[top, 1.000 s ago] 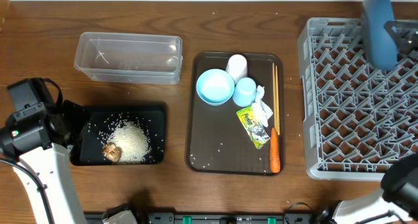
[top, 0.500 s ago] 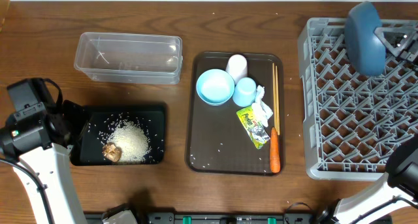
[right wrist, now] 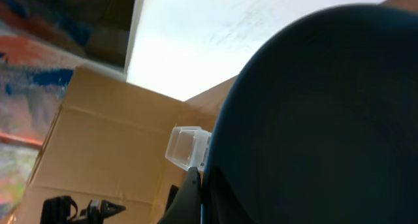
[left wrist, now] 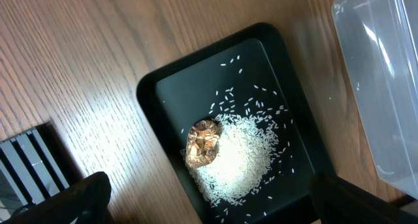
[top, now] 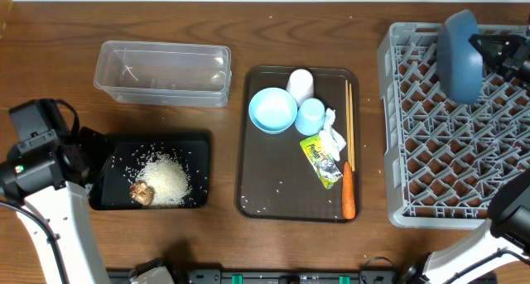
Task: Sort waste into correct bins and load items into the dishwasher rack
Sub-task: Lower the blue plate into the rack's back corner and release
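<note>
Found dark-blue plate (top: 460,56) standing on edge over far part of grey dishwasher rack (top: 464,176), clamped between jaws of right gripper (top: 487,52); contact with pegs not determinable. Noted pale blue bowl (top: 273,110), white cup (top: 300,83), light-blue cup (top: 311,116), chopsticks (top: 349,118), tissue (top: 333,137), wrapper (top: 321,161) and carrot (top: 349,194) on brown serving tray (top: 265,189). Recorded rice (left wrist: 238,159) and brown lump (left wrist: 202,142) in black tray (left wrist: 163,93), with left gripper (left wrist: 212,198) at its left end, jaws wide apart. Logged clear tub (top: 163,73) just beyond.

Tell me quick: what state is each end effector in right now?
Left end effector: open, holding nothing, by the black tray.
Right end effector: shut on the dark-blue plate, over the dishwasher rack.
</note>
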### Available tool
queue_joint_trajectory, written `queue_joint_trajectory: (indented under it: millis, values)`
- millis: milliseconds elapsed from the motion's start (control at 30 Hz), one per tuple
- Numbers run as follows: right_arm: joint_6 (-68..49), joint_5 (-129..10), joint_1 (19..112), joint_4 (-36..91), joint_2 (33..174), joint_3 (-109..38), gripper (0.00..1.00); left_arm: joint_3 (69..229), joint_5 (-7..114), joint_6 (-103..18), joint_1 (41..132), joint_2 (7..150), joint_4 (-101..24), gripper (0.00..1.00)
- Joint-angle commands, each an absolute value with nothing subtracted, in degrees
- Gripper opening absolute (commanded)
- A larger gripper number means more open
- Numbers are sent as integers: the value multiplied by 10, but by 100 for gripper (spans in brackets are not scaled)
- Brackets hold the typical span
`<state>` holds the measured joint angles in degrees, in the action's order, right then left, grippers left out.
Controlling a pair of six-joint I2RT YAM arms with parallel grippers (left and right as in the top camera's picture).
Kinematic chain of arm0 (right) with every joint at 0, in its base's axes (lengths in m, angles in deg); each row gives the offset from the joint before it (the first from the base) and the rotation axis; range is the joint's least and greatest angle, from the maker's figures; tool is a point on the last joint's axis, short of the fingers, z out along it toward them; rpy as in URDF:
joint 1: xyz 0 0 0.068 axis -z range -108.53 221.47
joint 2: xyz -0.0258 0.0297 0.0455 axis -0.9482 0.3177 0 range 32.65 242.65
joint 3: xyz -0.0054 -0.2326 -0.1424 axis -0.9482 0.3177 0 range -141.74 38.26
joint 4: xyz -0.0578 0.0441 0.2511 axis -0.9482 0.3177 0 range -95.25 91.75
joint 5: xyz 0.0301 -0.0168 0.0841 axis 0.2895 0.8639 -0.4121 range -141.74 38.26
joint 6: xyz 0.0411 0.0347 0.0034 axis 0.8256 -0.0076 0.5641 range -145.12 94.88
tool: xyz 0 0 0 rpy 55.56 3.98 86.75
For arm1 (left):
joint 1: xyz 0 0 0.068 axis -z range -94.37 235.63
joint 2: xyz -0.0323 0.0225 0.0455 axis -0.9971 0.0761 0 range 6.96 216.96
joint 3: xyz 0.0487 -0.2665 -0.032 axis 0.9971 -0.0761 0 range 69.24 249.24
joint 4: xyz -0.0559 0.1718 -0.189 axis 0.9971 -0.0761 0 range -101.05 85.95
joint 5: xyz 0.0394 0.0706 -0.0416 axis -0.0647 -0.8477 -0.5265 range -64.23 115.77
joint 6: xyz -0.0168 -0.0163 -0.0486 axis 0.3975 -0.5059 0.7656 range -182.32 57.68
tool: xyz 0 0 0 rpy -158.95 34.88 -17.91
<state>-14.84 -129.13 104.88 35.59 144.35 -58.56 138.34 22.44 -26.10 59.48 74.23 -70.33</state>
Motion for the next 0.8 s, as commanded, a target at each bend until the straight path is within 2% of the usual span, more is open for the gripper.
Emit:
queue_joint_trajectory:
  millis: [0, 233, 400, 667, 767]
  values:
    - [-114, -1225, 1056, 357, 1440, -595, 1, 1381, 223, -256, 592, 741, -707, 98]
    - [-82, -1147, 1057, 357, 1423, -596, 1, 1381, 224, -256, 592, 741, -707, 98]
    - [-53, -1044, 1064, 367, 1380, -596, 1, 1381, 224, -256, 592, 741, -707, 98]
    - [-17, -736, 1070, 471, 1288, -596, 8, 1381, 223, -256, 592, 741, -707, 98]
    - [1, -639, 1070, 511, 1271, -596, 8, 1381, 223, -256, 592, 741, -707, 98]
